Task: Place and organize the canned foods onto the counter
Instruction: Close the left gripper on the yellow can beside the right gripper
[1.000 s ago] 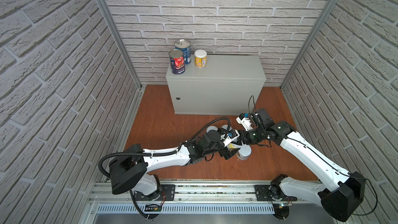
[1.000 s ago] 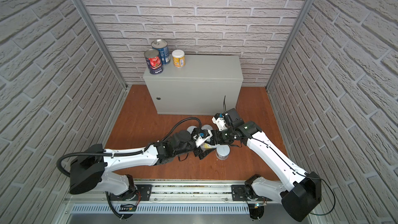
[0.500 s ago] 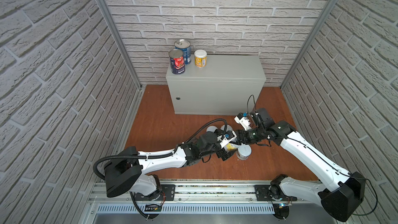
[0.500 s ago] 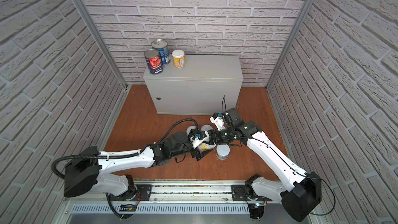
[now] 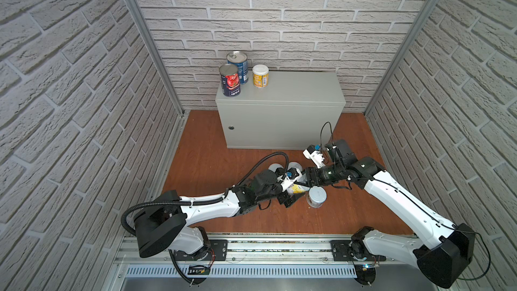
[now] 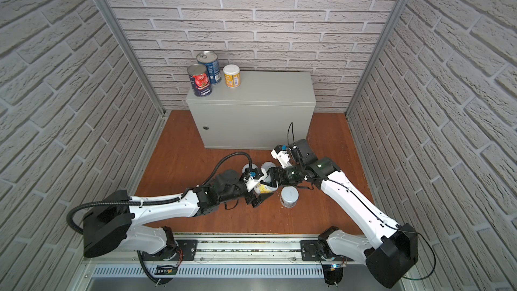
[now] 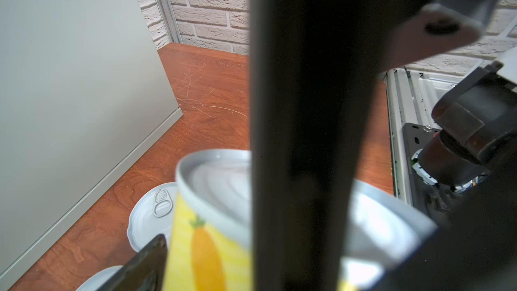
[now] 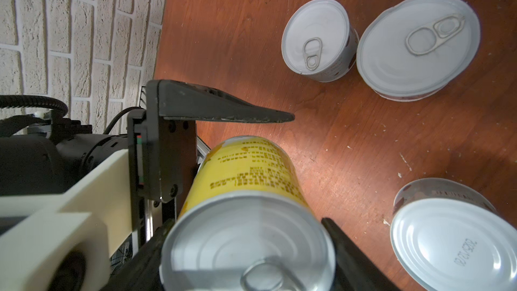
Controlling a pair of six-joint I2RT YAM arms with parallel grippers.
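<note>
Top views: stores tomato can (image 5: 230,81), blue can (image 5: 240,65) and small can (image 5: 260,76) at upper-left end of counter (image 5: 293,90), likely leaving room. Mid-frame above floor (image 5: 212,158), grips yellow can (image 5: 296,190) sideways in right gripper (image 5: 303,184), seemingly for handover. Spreads left gripper (image 5: 293,191) around it.

Left wrist: shows left finger (image 7: 148,264) just beside can's wall, lower left.

Right wrist: shows other left finger (image 8: 218,110) clear of label, so no grasp there yet. Finds three floor cans (image 8: 316,40) at right, sealed, contents unseen.

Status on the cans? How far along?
Done: tomato can, blue can and one yellow can stand on the counter. In hand: right pincer grips a second yellow can, tilted; left pincer open beside it. Left: that can plus three short cans on the floor.
</note>
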